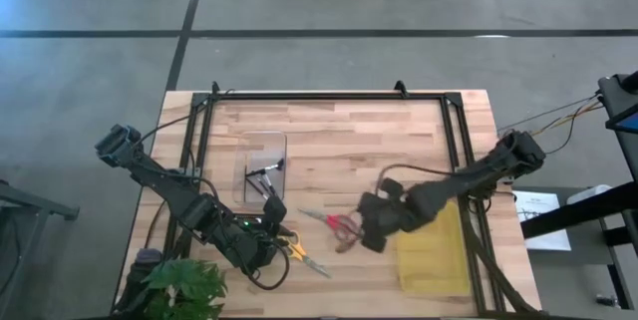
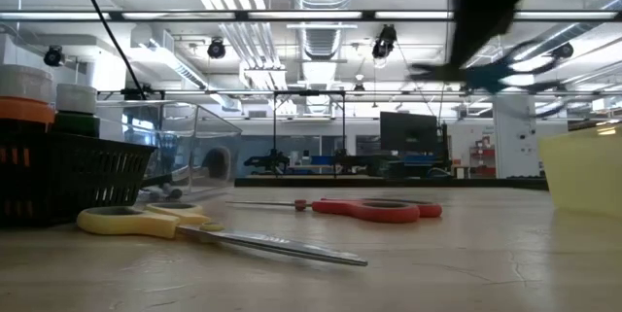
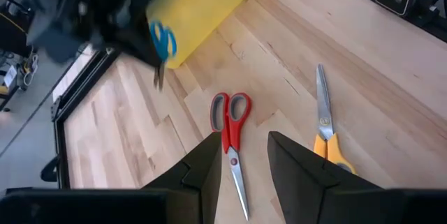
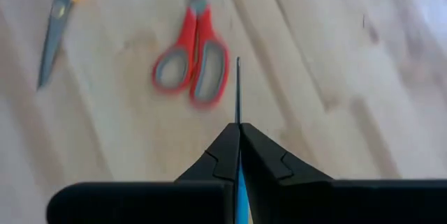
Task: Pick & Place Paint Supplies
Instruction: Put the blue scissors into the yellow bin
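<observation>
My right gripper [image 1: 371, 228] is shut on blue-handled scissors [image 3: 164, 41] and hangs above the table beside the yellow bin [image 1: 434, 250]. In the low view it is a dark blur [image 2: 481, 11] with the blue scissors [image 2: 496, 74] under it. Red-handled scissors [image 1: 337, 223] lie flat on the wood in front of my left gripper [image 3: 241, 161], which is open and hovers over the near left part of the table [image 1: 261, 245]. Yellow-handled scissors [image 1: 304, 256] lie flat beside the red pair. Thin brushes [image 1: 264, 175] lie in a clear tray. My right gripper pinches the blue-handled scissors between its two fingers, seen edge-on in its wrist view. The blue handle part [image 4: 241, 192] sits back between the fingers, and the shut blades [image 4: 237, 91] stick out past the fingertips. The fingers point downward. The scissors are lifted clear of the table.
A black basket [image 2: 68, 176] holding pots with orange and green tops stands at the near left. The clear tray [image 1: 263, 165] lies left of centre. A green plant [image 1: 184, 285] sits at the near left corner. Black rails [image 1: 329, 96] frame the table.
</observation>
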`<act>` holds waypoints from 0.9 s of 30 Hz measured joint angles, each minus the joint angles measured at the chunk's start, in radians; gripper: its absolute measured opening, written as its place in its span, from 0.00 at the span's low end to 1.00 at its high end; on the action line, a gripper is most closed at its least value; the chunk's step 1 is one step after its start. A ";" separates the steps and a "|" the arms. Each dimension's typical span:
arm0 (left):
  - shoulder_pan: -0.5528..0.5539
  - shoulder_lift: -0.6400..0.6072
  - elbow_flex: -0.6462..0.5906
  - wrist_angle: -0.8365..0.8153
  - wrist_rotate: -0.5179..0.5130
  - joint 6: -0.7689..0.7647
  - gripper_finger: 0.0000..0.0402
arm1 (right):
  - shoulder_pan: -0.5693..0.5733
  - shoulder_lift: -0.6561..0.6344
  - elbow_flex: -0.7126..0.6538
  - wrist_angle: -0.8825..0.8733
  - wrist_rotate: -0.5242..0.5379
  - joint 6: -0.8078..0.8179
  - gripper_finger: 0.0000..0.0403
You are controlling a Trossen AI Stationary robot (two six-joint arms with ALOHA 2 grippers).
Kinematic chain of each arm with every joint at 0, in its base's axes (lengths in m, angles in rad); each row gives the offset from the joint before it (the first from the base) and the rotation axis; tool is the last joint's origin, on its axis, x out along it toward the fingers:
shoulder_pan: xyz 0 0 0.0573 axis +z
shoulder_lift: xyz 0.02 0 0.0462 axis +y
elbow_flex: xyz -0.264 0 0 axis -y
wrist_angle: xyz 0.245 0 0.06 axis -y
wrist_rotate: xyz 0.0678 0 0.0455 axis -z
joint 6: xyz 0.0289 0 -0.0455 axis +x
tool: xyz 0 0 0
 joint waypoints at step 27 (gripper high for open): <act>0.000 0.000 0.000 0.039 0.000 0.014 0.31 | 0.438 -0.060 -0.092 -0.399 -0.189 0.926 0.02</act>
